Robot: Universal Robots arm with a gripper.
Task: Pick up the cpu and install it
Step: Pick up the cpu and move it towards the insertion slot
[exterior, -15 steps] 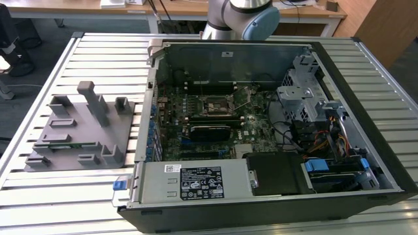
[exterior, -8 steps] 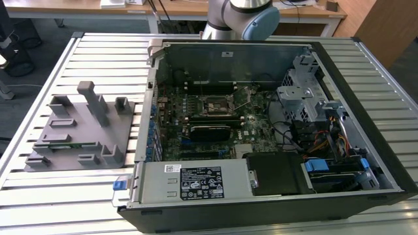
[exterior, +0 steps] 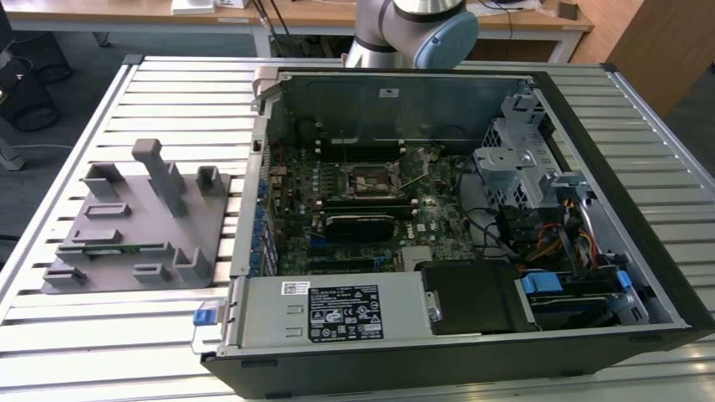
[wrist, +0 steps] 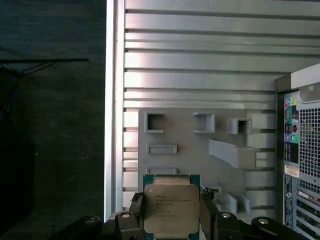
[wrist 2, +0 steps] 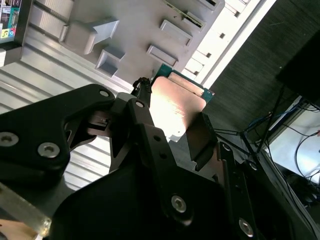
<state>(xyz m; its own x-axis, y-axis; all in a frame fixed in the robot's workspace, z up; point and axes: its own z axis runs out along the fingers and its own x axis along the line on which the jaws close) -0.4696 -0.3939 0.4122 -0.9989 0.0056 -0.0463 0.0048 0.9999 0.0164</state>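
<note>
The arm [exterior: 404, 33] rose at the back of the exterior view, a grey joint with a blue cap. In both wrist views the black gripper [wrist 2: 175, 114] was clamped on the cpu [wrist: 171, 207], its fingers [wrist 2: 150, 132] pressing opposite edges.

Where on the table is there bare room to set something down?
Bare table slats lie between the grey fixture and the far edge, and between it and the near edge, beside the computer case. Inside the case is crowded. The gripper holds the cpu.
</note>
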